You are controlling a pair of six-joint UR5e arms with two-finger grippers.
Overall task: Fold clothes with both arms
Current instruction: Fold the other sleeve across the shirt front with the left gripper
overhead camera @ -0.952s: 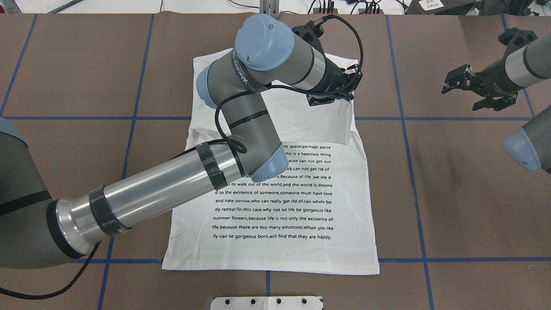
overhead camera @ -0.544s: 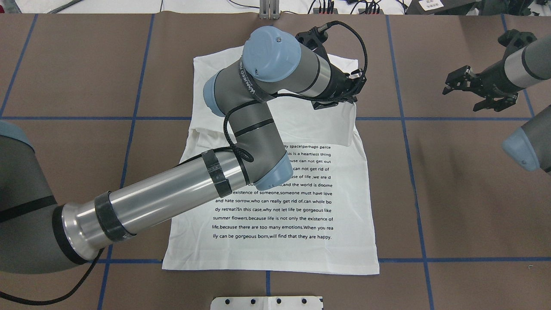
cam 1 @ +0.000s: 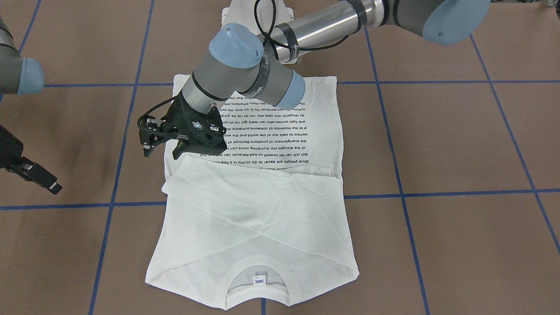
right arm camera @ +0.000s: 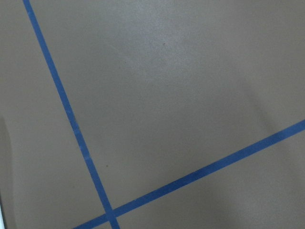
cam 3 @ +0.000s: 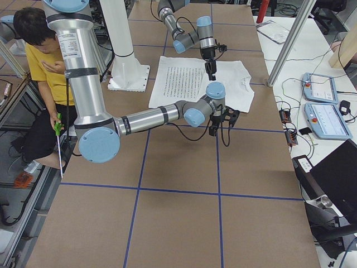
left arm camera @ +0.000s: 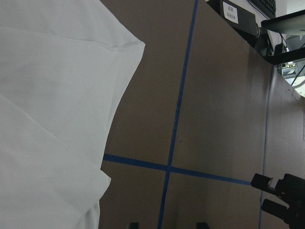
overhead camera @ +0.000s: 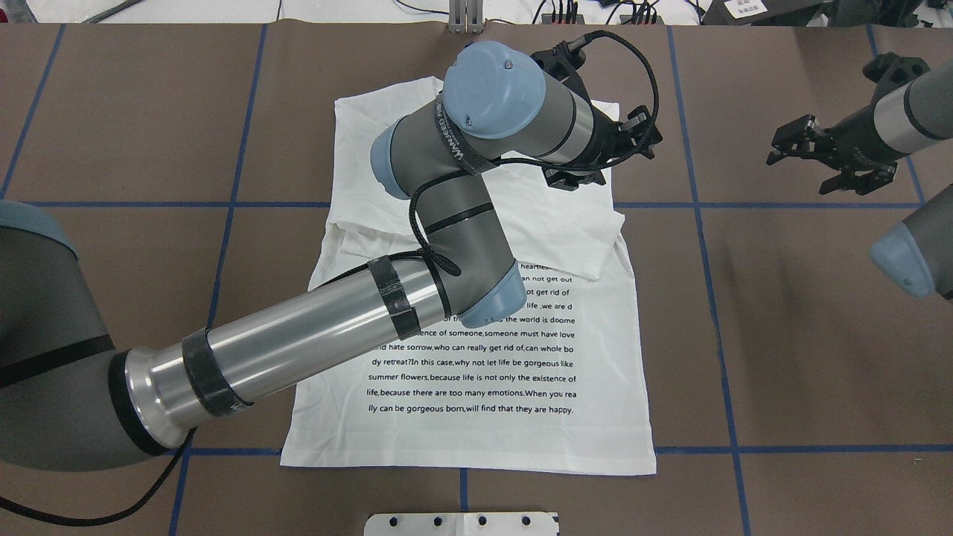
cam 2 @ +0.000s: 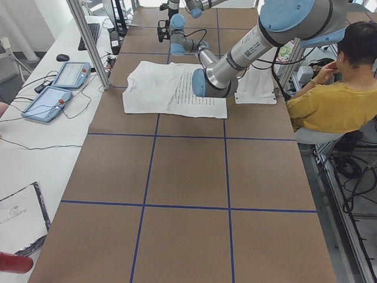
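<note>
T-shirt (overhead camera: pixel 476 372) flat, print up, sleeves folded inward. Overhead, I see left gripper (cam 1: pixel 161 148) over its 1 o'clock corner, jaws apart, empty; right gripper (overhead camera: pixel 808 158) at 2 o'clock, same.

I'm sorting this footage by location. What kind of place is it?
Probably a robotics lab or data-collection cell: a left arm and right arm at a brown table gridded with blue tape, teach pendants on a side bench, and a person seated beside the rig.
</note>
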